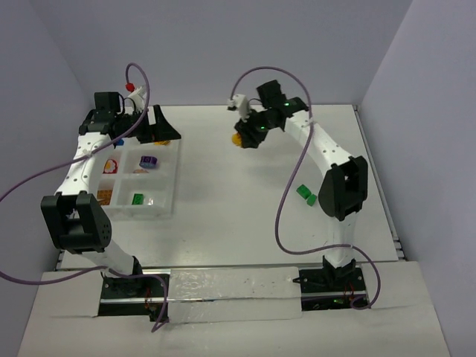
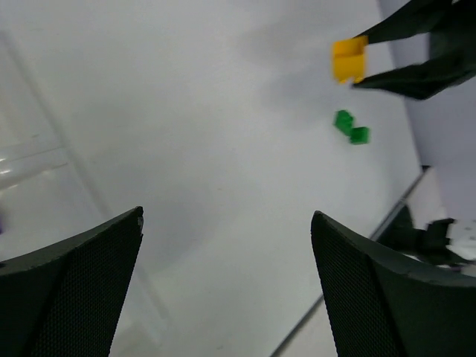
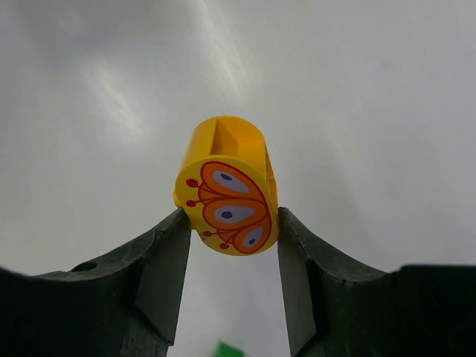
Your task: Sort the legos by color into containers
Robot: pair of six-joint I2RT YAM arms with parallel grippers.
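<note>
- Yellow lego (image 3: 227, 186), round, sits clamped in the right gripper (image 3: 227, 223), over the table (image 1: 223, 216) and well right of the tray (image 1: 175, 182). Only the right wrist view shows its butterfly print.
- Left gripper (image 2: 227, 216) hangs at the tray's far edge, jaws spread wide and empty.
- Two green legos (image 1: 306, 195) lie farther right of the tray.
- Only the top view shows the tray's contents, among them a purple lego (image 1: 147, 161) and an orange lego (image 1: 105, 196).

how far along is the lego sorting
Partly done. The tray already holds a purple piece, a green piece and an orange piece in separate compartments. In hand: the right gripper is clamped on a yellow piece. Left to do: the loose green pieces lie on the table by the right arm. The left gripper is open and empty.
</note>
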